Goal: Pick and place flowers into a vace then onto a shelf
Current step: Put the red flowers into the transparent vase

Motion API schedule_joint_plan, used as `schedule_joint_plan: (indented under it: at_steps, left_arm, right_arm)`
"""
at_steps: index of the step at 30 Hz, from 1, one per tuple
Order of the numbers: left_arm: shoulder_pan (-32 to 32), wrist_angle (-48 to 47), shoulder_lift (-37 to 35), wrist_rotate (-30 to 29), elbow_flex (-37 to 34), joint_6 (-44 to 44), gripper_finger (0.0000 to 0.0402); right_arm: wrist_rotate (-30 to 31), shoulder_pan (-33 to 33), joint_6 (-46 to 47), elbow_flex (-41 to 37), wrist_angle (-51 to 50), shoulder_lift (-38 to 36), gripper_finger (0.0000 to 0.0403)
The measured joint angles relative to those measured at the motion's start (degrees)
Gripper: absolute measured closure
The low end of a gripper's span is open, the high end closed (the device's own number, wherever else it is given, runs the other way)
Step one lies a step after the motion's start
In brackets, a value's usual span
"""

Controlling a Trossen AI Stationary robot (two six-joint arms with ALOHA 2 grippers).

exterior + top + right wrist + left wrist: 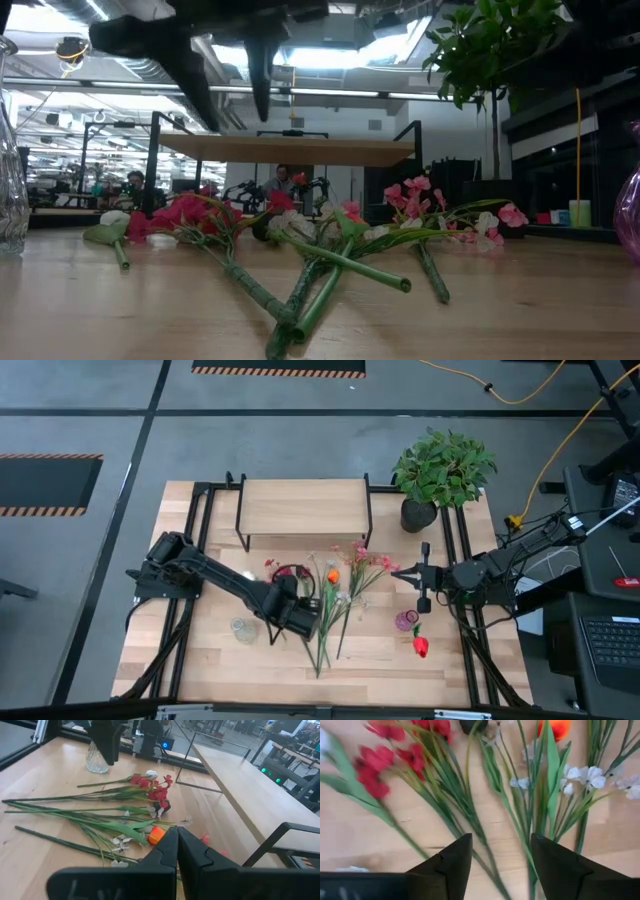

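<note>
Several flowers (pixel 335 595) lie flat on the wooden table in front of the shelf (pixel 303 507), blooms toward the shelf and green stems (pixel 470 815) fanning toward the near edge. My left gripper (pixel 497 857) hangs open above these stems, pointing steeply down, with a finger on either side of a few stems and touching none; in the low view its fingers (pixel 255 70) stay well above the flowers (pixel 300 235). A clear glass vase (pixel 243 630) stands near it. My right gripper (pixel 177 845) waits shut at the right, held level above the table.
A bushy plant in a black pot (pixel 440 470) stands at the far right beside the shelf. A small pink vase (pixel 406 621) and a single red flower (pixel 420 646) sit near the right arm. Black frame rails (pixel 190 590) run along both table sides.
</note>
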Motion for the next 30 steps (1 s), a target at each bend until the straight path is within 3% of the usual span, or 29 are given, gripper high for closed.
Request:
schedule_joint_plan:
  at_steps: [13,30]
  left_arm:
    - [-0.09,2.32,7.08,2.08,-0.05,-4.67,0.0206]
    - [-2.76,4.16,9.02,0.59,-0.01,-9.43,0.021]
  right_arm:
    - [-0.02,0.02,1.63,0.0,-2.25,0.0,0.0395]
    - [-0.04,0.02,0.2,0.0,-3.39,0.0,0.0395]
